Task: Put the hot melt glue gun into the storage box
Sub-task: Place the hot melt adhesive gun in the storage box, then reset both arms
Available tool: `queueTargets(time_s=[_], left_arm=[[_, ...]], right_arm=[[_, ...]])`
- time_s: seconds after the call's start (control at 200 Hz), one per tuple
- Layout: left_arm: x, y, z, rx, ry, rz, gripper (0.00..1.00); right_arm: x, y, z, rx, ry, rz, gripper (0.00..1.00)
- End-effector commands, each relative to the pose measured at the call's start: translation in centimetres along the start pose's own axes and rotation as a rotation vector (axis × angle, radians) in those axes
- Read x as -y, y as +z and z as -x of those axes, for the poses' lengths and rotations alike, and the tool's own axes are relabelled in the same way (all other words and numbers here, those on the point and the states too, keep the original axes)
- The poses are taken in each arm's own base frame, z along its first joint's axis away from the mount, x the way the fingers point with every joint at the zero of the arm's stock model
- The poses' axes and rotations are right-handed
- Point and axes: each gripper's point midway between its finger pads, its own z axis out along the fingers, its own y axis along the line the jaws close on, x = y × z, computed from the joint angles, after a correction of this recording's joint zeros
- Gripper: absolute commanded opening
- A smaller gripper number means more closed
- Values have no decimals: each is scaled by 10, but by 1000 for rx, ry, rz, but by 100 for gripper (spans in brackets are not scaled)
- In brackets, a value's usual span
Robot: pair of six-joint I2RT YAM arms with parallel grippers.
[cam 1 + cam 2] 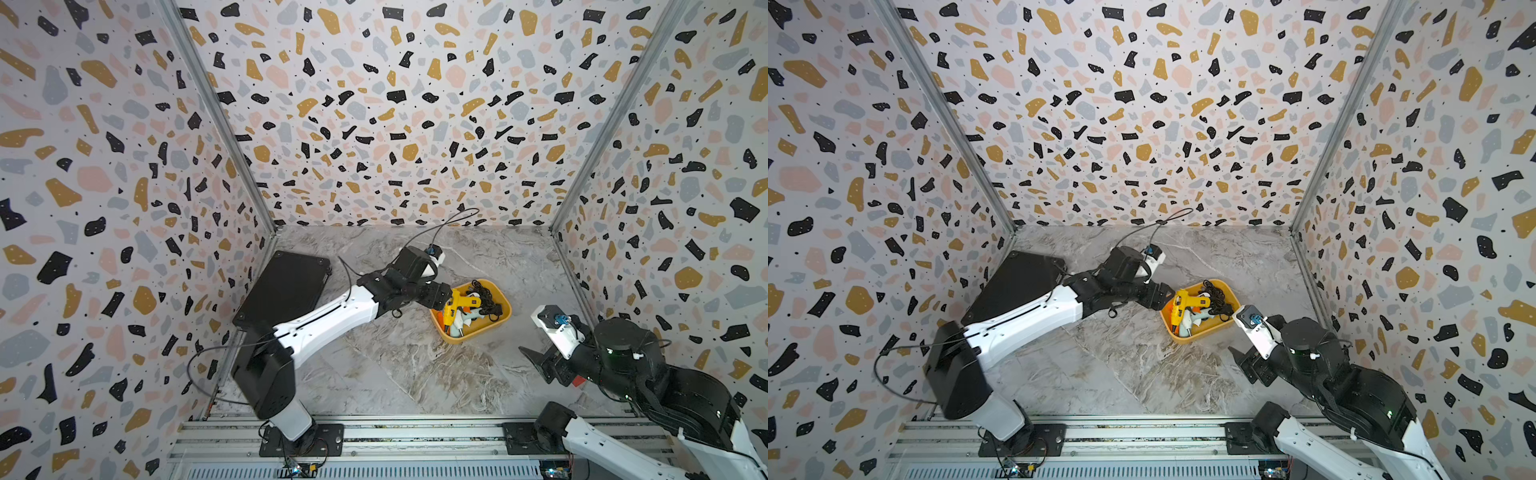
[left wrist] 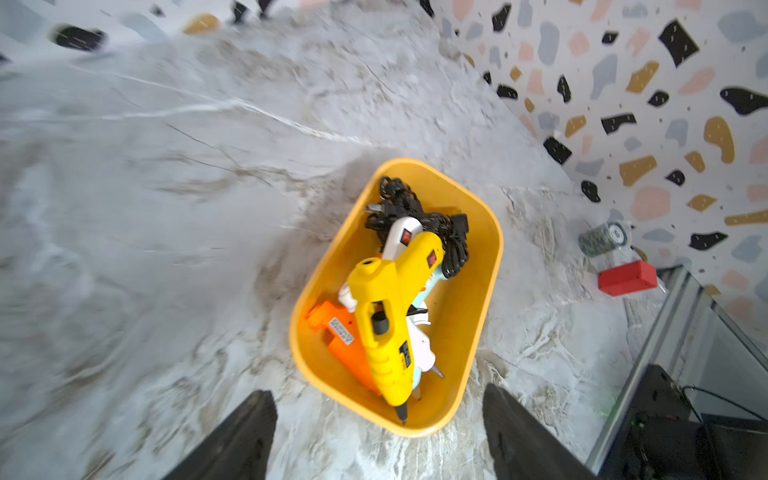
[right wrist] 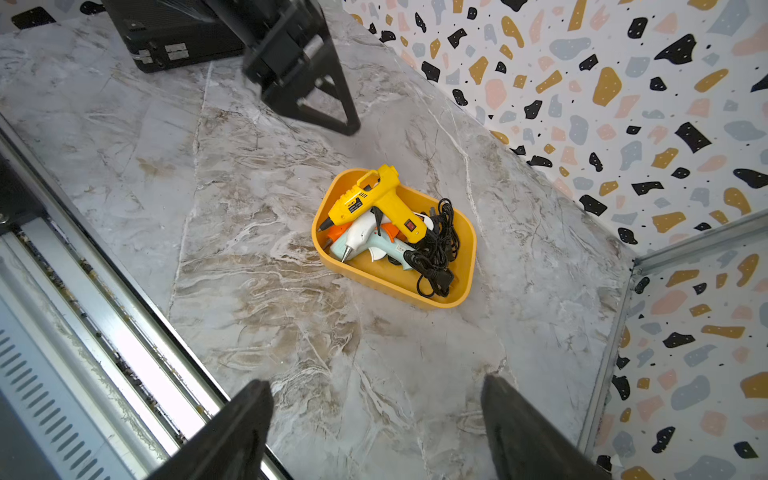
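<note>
- Left wrist view: the left claw [image 2: 377,392] has its fingers spread wide apart and grips nothing. It hangs just off the end of the storage box [image 2: 490,266], not touching it.
- In the right wrist view, the right claw [image 3: 376,381] is also spread wide and empty, well apart from the storage box.
- The yellow hot melt glue gun [image 2: 386,316] lies inside the storage box on top of the pile, nozzle toward the left claw.
- Under it lie a white gun [image 2: 403,232], an orange gun [image 2: 336,332] and a pale blue gun [image 3: 386,249], each partly hidden.
- A tangle of black cords [image 2: 440,232] fills the box's end farthest from the left claw.
- The storage box rests on the marble desk [image 1: 415,365], and a black case [image 1: 286,286] lies well apart from it, partly covered by the left arm.
- Well away from the box, by the wall, sit a red block [image 2: 627,276] and a small patterned cylinder [image 2: 602,239] too blurred to identify.
</note>
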Motion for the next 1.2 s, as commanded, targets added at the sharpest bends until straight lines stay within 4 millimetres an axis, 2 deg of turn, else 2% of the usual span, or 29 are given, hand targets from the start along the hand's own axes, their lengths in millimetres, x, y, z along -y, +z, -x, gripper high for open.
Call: queueTargets(time_s=[0.0,0.105,0.25,0.375,0.456,0.531,0.621,0.796,0.891,0.991,1.096,1.196], left_arm=[[-40,-71,25,185,8,240,87],[-71,-132,17,256,-22,399,90],[-112,-202,-22,290,-79,607,98],[-138,-244,-70,282,-149,732,100],[-147,-260,-96,265,-166,776,100],[-153,-270,-114,252,-155,813,100],[-162,-278,-131,231,-129,876,100],[-173,-299,-133,261,-100,976,100],[-174,-300,-132,270,-98,976,100],[-176,-302,-129,283,-90,1002,100],[-179,-289,-126,324,-63,1001,100],[-183,-281,-128,377,-84,1004,100]], right_arm=[[2,11,1,-51,94,-19,85],[-7,33,-7,-143,154,9,85],[-7,58,-17,-234,169,-27,85],[-5,80,-25,-267,185,-58,87],[-3,91,-30,-283,243,-72,87],[5,102,-33,-273,314,-103,87],[26,111,-41,-276,399,-181,88],[80,125,-73,-294,632,-330,87],[109,122,-76,-219,678,-445,86],[133,112,-65,-79,659,-574,86],[148,99,-62,28,625,-681,87],[153,93,-71,44,561,-752,90]])
